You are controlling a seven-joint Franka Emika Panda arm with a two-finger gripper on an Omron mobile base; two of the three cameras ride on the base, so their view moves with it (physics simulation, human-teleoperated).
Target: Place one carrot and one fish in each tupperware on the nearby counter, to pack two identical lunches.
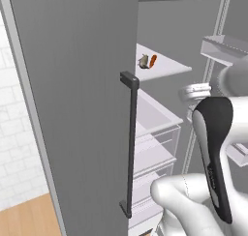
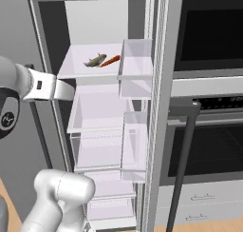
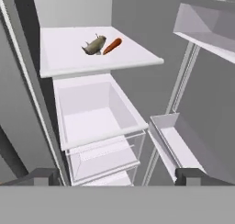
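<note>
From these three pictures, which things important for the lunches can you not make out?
- Second carrot and second fish: the shelf carries one fish and one carrot; the open fridge door blocks part of the left base view.
- Lower drawers: no contents visible through clear fronts.
- Fish details: too small in the left base view.

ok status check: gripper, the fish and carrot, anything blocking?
Gripper open, empty, facing the open fridge. Slim grey-brown fish and small orange carrot side by side on white top shelf, untouched. Nothing between the fingers and them.
</note>
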